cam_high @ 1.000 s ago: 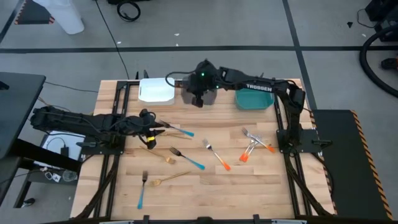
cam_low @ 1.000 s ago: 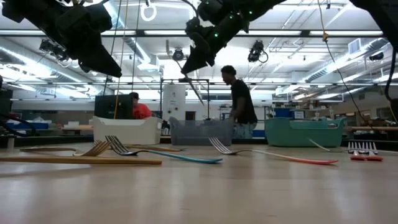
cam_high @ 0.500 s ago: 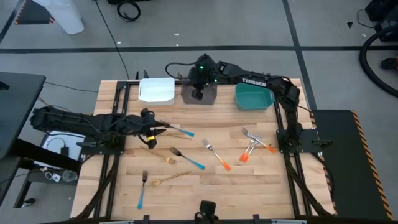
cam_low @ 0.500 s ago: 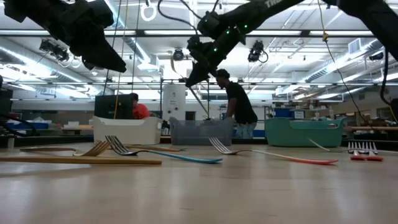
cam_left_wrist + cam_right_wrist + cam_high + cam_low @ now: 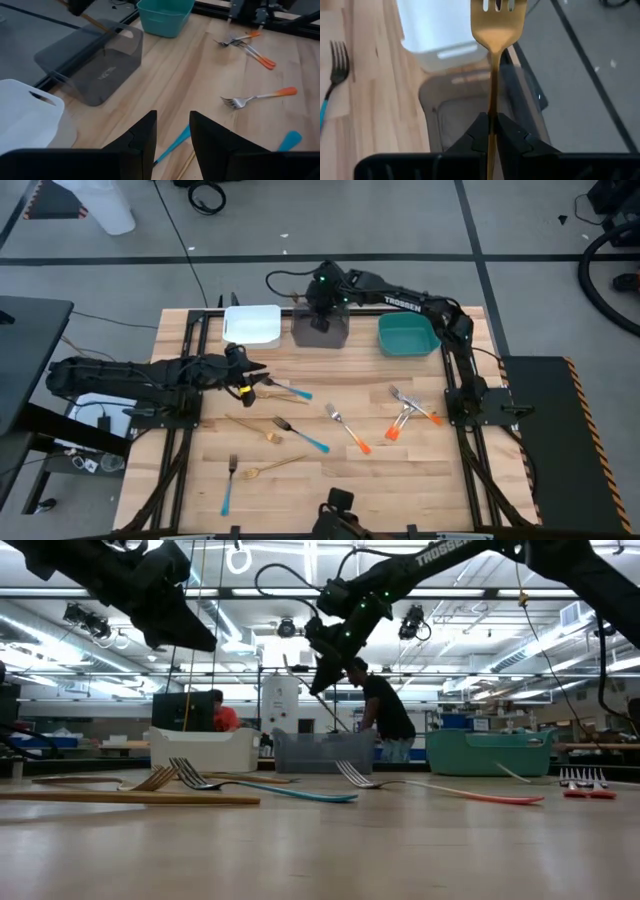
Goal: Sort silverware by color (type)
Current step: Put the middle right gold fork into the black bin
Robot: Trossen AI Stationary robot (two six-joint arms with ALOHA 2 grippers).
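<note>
1. Gold fork point(image 5: 493, 30) is pinched by its handle between the closed fingers of the right gripper point(image 5: 490, 131), held above the grey bin point(image 5: 320, 332) at the table's far edge, between the white bin point(image 5: 252, 324) and the teal bin point(image 5: 408, 335).
2. Left gripper point(image 5: 170, 131) hovers over the left side of the table, fingers slightly apart and holding nothing, with a blue-handled fork point(image 5: 288, 389) just beyond it.
3. Risk: in the low view the gold fork hangs at a slant, so on release it could catch the grey bin's rim and tip out onto the table or off the far edge; the thin handle could also twist in the grip.
4. Risk: the orange-handled pieces by the right arm's base overlap, so grasping one may drag its neighbours.
5. Count on the table, high view: three blue-handled forks; one orange-handled fork point(image 5: 348, 429) alone and a cluster point(image 5: 409, 412) of probably three more, though the overlap makes that uncertain; and what look like three gold pieces lying near the left and centre.
6. Bins: three.
</note>
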